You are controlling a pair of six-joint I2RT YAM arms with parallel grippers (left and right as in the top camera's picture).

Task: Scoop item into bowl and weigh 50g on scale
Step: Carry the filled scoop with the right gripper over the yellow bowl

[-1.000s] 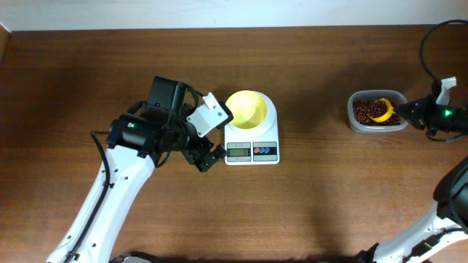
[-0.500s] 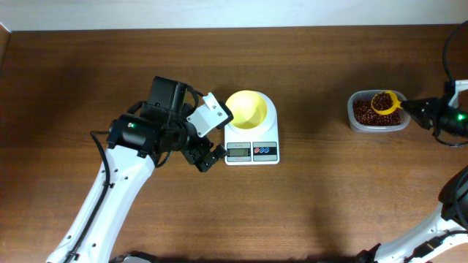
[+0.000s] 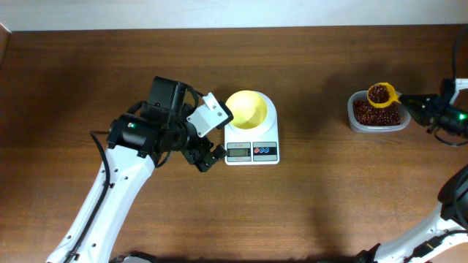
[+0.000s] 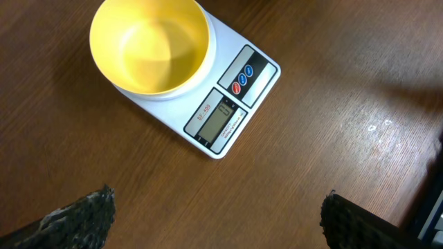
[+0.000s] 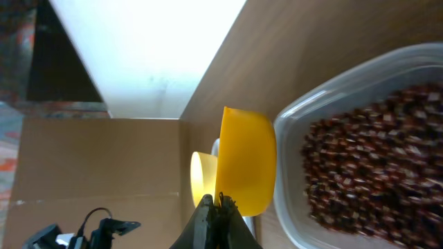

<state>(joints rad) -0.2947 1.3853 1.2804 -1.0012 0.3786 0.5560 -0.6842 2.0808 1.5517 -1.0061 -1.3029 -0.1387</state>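
The pale yellow bowl [image 3: 246, 109] stands empty on the white scale [image 3: 252, 151]; both also show in the left wrist view, bowl [image 4: 149, 45] and scale [image 4: 232, 107]. My left gripper [image 3: 207, 157] is open and empty, just left of the scale's front. The dark red-brown beans [image 3: 377, 114] fill a clear container [image 3: 378, 128] at the far right. My right gripper [image 3: 420, 102] is shut on the handle of a yellow scoop [image 3: 381, 94] holding beans, lifted above the container's back edge. The scoop [image 5: 247, 160] and beans [image 5: 374, 159] also show in the right wrist view.
The wooden table's back edge meets a white wall. A black cable loops above the right arm [image 3: 450, 44]. The left arm [image 3: 121, 175] crosses the table's left half.
My right gripper has lifted the scoop out of the beans, now level and loaded, and drawn it up toward the container's back edge. The left arm has not moved.
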